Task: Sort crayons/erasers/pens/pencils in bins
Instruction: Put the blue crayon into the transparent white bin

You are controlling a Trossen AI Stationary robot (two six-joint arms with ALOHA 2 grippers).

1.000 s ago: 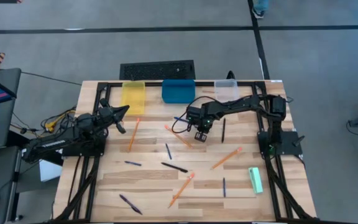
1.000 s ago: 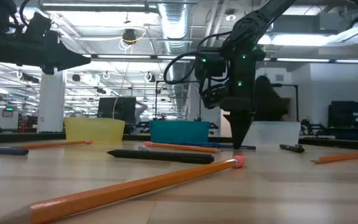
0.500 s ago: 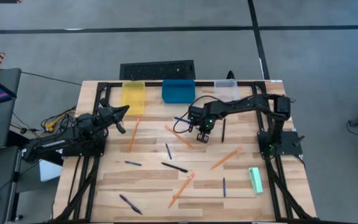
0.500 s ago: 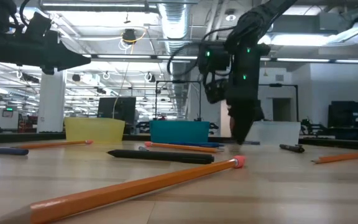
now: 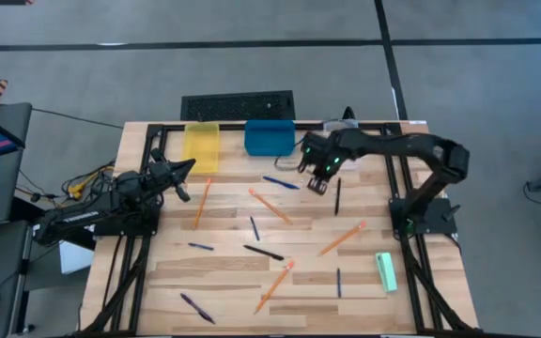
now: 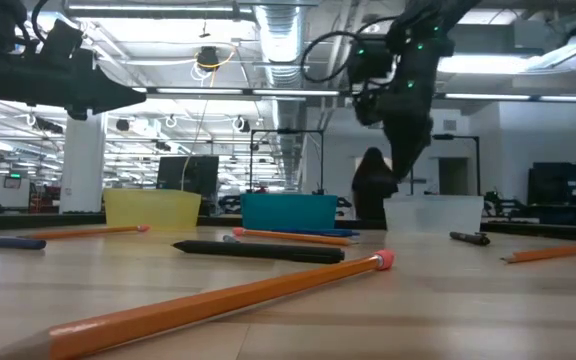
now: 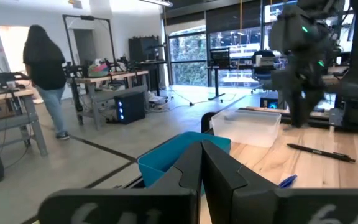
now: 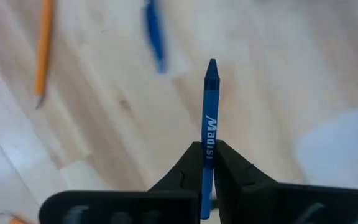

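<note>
My right gripper (image 5: pixel 319 184) hangs above the table's far middle, just near of the clear bin (image 5: pixel 342 132), and is shut on a blue crayon (image 8: pixel 209 106). It also shows raised in the low view (image 6: pixel 402 172). My left gripper (image 5: pixel 189 167) waits shut and empty at the far left, near the yellow bin (image 5: pixel 201 145). The blue bin (image 5: pixel 270 136) stands between the two others. Orange pencils (image 5: pixel 270 206) and dark pens (image 5: pixel 264 253) lie flat on the wood. The mint eraser (image 5: pixel 386 271) lies flat near the right edge. My right gripper pinches the crayon's back part (image 8: pixel 207 163) between its two fingers. The crayon lies along the fingers, and its pointed end (image 8: pixel 212 65) sticks out past the fingertips. The fingers point down at the table, and the crayon is lifted clear of it.
A black pen (image 5: pixel 337 196) lies just near of my right gripper and a blue pen (image 5: pixel 280 182) to its left. More pencils (image 5: pixel 343 238) (image 5: pixel 274 286) (image 5: pixel 201 203) are scattered about. A black frame (image 5: pixel 252 126) edges the table. A person (image 7: pixel 45 74) walks in the room beyond.
My right gripper has risen from the table top and gone toward the far right, toward the clear bin.
</note>
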